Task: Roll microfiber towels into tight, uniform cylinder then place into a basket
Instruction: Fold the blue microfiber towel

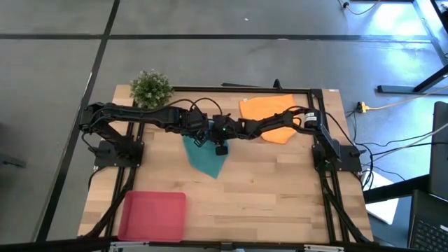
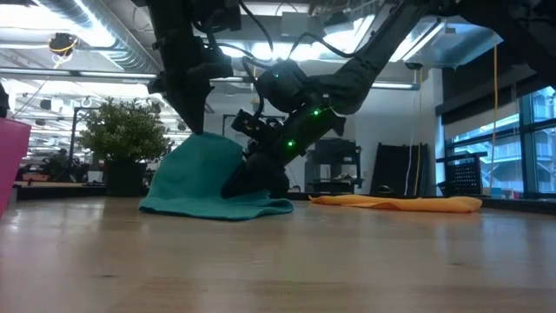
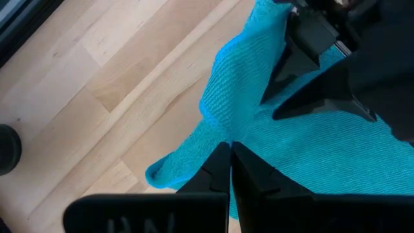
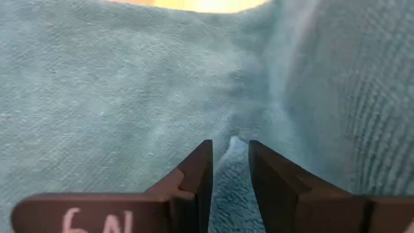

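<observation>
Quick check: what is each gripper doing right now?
Left gripper: shut on the teal microfiber towel.
Right gripper: part open on the same teal towel.

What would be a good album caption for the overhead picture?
Two claws, left shut and right part open, on a teal towel mid-table; orange towel and red basket wait.

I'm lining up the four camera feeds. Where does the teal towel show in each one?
High view: teal towel, table middle, under both arms' meeting tips.
Low view: raised heap left of centre, beside the orange towel.
Left wrist view: fills the right side, an edge pinched in shut jaws.
Right wrist view: fills the picture.
Shared landmark: the wooden table.
</observation>
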Motion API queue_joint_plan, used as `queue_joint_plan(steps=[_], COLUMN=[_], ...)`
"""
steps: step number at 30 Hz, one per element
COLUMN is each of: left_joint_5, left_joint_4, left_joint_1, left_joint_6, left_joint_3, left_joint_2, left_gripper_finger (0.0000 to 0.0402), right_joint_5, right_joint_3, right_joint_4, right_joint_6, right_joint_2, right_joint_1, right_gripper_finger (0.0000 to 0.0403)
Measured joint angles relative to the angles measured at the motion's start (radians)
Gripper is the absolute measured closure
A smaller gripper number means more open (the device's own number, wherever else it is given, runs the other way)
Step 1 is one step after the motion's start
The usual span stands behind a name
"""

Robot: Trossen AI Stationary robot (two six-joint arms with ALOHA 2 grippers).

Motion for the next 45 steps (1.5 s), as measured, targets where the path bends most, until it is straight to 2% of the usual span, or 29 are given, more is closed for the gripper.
queue_joint_plan(steps=[22, 26, 32, 41, 45], left_joint_5=[0.025, 0.026, 0.026, 0.026, 0.035], left_joint_4=[-0.002, -0.002, -0.002, -0.003, -0.003], left_joint_1=[0.000, 0.000, 0.000, 0.000, 0.000], left_joint_6=[0.000, 0.000, 0.000, 0.001, 0.001], left_joint_3=[0.000, 0.000, 0.000, 0.000, 0.000], left_joint_2=[0.000, 0.000, 0.000, 0.000, 0.000], left_gripper_finger=[0.0402, 0.0402, 0.0402, 0.0401, 0.0402], right_joint_5=[0.029, 0.031, 0.034, 0.036, 0.036], right_joint_3=[0.000, 0.000, -0.001, -0.002, -0.002], right_joint_4=[0.041, 0.043, 0.054, 0.068, 0.063], right_joint_6=[-0.004, -0.004, -0.007, -0.024, -0.022], right_joint_2=[0.043, 0.045, 0.046, 0.048, 0.048], right_joint_1=[-0.013, -0.012, -0.012, -0.012, -0.012], right_gripper_finger=[0.0304, 0.0328, 0.0394, 0.0399, 0.0381])
